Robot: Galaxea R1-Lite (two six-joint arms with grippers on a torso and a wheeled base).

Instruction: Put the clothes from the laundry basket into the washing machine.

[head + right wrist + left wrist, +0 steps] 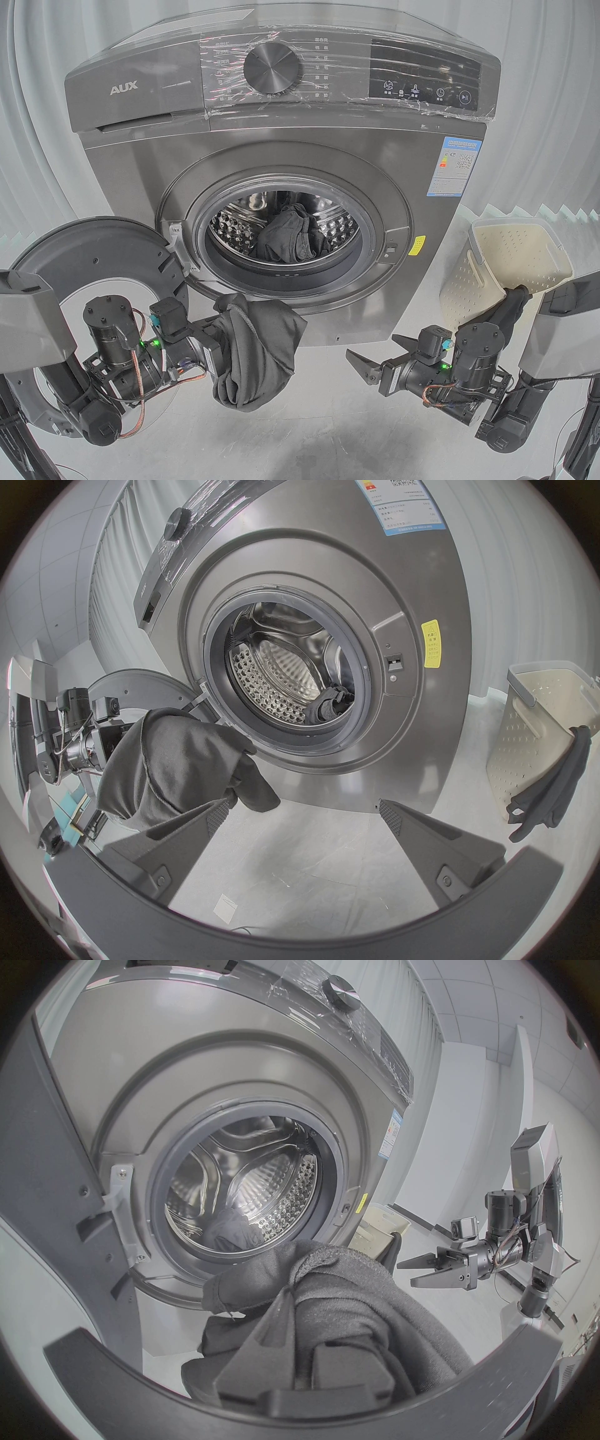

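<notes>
Just below the open port of the washing machine (pixel 281 156), the left hand (pixel 211 356) is clamped on a crumpled dark grey garment (pixel 259 350) hanging in loose folds. The right hand (pixel 369 367) gapes empty near the cream laundry basket (pixel 519 250).

- Bright, even, diffuse light all round; the pale floor (pixel 350 400) in the lower middle of the head view carries only soft, faint shadows.
- Glare streaks run over the plastic film (pixel 350 69) on the washing machine (pixel 125 169) panel, upper middle of the frame.
- The metal drum (pixel 234 228) throws back bright glints, dead centre.
- The dark clothes (pixel 259 356), lower left of centre, soak up light, but the folds still show clearly.
- Both wrist views are heavy fisheye: straight edges bow and the corners go black.
</notes>
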